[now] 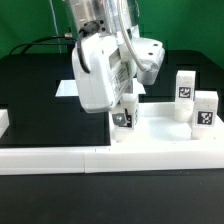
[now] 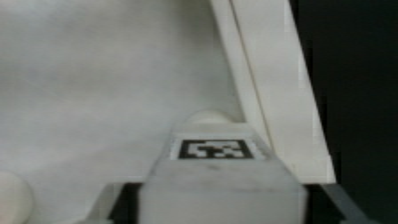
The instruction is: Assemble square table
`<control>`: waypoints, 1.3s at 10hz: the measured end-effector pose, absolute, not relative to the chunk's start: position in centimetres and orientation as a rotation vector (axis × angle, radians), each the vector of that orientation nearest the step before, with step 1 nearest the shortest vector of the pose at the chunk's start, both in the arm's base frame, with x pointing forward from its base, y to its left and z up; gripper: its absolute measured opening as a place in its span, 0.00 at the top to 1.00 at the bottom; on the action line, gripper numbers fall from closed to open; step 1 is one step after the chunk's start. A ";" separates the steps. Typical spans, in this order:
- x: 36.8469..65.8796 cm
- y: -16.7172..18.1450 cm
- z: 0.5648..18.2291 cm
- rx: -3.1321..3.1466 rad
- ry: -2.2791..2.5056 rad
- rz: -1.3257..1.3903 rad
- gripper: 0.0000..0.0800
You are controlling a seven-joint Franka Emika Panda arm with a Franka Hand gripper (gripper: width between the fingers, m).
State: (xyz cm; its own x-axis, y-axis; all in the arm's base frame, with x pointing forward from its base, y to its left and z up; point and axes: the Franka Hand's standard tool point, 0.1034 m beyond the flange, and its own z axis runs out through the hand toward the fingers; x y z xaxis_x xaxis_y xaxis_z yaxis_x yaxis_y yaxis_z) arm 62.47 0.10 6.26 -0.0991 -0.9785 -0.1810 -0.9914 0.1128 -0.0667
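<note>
The top (image 1: 165,140) lay beside the rail (image 1: 60,160). My fingers (image 1: 124,108) were opening around a leg (image 2: 217,175) over its corner; next I judged seating and screwing.

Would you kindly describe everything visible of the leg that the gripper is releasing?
The leg is a small white plastic-looking piece bearing a black-white tag. It stands roughly upright at the near corner of the square top, between the gripper's opening fingers. In the wrist view its tagged end sits beside the top's raised rim.
</note>
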 end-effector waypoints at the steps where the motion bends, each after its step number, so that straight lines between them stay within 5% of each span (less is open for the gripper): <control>1: 62.3 0.2 6.0 -2.164 2.010 0.059 0.34; 3: 62.1 0.4 5.9 -2.421 1.695 0.032 0.20; 10: 62.1 1.1 5.8 -2.953 0.641 -0.107 0.19; 13: 61.8 0.6 5.6 -2.932 0.750 -0.093 0.64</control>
